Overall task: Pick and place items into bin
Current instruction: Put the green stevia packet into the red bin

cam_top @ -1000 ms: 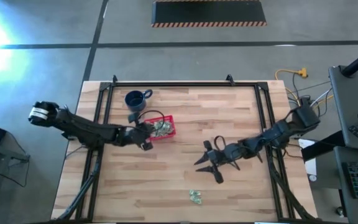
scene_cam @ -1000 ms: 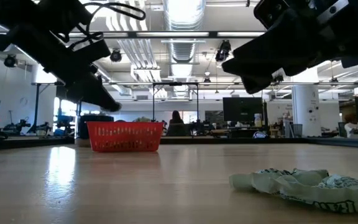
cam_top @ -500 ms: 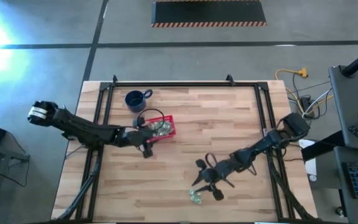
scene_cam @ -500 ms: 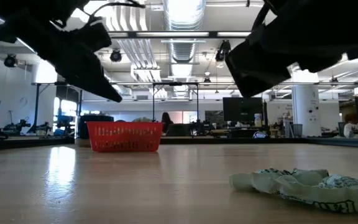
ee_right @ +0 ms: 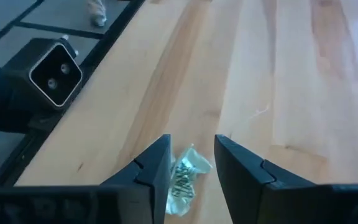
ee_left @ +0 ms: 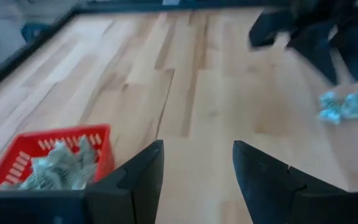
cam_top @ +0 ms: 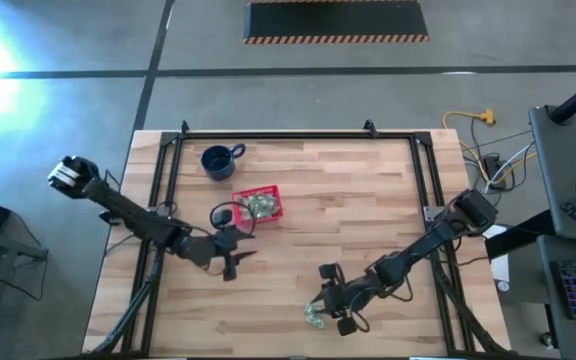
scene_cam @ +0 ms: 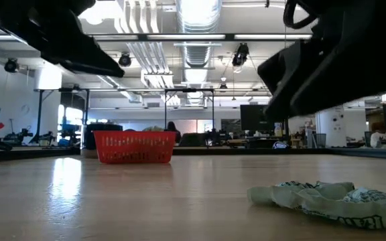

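The red basket [cam_top: 273,192] stands on the table left of centre, with several pale green-and-white wrapped pieces [cam_top: 259,204] lying in it; the left wrist view shows the same basket [ee_left: 17,163]. One crinkled wrapped piece [cam_top: 314,316] lies on the wood near the front edge. My right gripper [cam_top: 330,308] hovers open just above that piece [ee_right: 185,175], a finger on either side of it. The low view shows this piece [scene_cam: 327,197] resting flat, with clear air under the gripper. My left gripper [cam_top: 232,262] hangs open and empty, nearer the front edge than the basket.
A dark blue mug [cam_top: 217,161] stands behind the basket at the far left. Black frame rails [cam_top: 420,180] run along the table's sides and far edge. Bare wood [cam_top: 368,200] lies between the basket and the right arm.
My left gripper has drawn back from over the basket toward the table's near edge and risen a little. My right gripper has swung from the table's middle toward the near edge and sunk over the loose wrapped piece, which has not moved.
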Robot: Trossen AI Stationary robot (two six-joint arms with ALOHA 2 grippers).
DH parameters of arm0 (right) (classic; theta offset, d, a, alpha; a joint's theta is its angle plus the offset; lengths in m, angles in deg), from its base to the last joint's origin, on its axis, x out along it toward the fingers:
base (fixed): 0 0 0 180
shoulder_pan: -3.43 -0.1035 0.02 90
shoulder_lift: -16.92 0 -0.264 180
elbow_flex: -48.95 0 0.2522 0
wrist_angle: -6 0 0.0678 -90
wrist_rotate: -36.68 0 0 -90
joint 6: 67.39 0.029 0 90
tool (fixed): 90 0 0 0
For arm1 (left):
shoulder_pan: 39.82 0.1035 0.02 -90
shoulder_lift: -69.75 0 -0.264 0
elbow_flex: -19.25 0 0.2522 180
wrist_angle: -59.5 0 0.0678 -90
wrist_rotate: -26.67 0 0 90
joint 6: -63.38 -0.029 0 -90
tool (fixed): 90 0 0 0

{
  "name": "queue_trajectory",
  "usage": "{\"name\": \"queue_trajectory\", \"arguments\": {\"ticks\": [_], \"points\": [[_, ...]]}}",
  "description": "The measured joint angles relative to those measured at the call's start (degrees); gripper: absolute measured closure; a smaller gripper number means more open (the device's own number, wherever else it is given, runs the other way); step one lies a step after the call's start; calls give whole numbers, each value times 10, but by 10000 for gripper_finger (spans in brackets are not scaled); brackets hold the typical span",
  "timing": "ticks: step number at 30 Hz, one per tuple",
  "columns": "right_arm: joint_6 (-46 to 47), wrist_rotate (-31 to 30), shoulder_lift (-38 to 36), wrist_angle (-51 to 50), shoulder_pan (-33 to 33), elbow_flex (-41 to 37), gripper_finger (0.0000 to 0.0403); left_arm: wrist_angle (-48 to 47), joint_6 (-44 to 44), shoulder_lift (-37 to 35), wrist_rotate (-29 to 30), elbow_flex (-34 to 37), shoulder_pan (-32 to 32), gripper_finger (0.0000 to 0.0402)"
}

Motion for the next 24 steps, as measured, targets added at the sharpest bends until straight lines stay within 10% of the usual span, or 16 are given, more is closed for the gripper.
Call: {"name": "queue_trajectory", "arguments": {"ticks": [24], "points": [[61, -21, 78, -51, -3, 38, 348, 72, 1, 0, 67, 1, -89, 226]]}}
